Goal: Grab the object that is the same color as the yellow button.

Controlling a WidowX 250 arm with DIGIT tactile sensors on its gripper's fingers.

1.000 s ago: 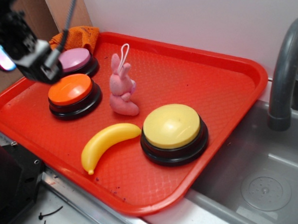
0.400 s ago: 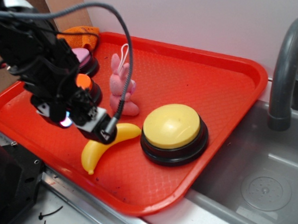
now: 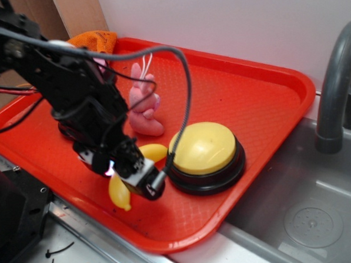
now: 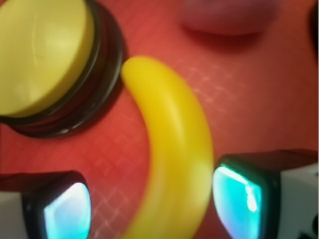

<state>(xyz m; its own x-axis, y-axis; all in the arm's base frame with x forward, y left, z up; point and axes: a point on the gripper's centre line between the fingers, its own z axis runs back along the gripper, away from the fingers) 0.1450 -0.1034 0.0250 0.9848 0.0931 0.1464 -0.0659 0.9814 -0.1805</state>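
The object, a glossy yellow toy banana [image 3: 152,151] [image 4: 174,134], lies on the red tray [image 3: 250,98] just left of the yellow button [image 3: 203,146] [image 4: 40,55]. My gripper [image 3: 126,172] [image 4: 152,204] is down over the banana's middle and open. One fingertip stands on each side of it. The right pad [image 4: 239,199] is close against the banana, while a strip of tray shows between it and the left pad [image 4: 65,211]. The arm hides the banana's middle in the exterior view.
A pink plush bunny [image 3: 143,106] [image 4: 229,15] sits just behind the banana. An orange cloth [image 3: 94,40] lies at the tray's back left corner. A grey faucet [image 3: 338,82] and sink [image 3: 309,213] are to the right of the tray. The arm covers the other buttons.
The arm has swung from the tray's back left corner forward and down, and the open gripper now straddles the banana. The banana's near end looks shifted slightly to the right.
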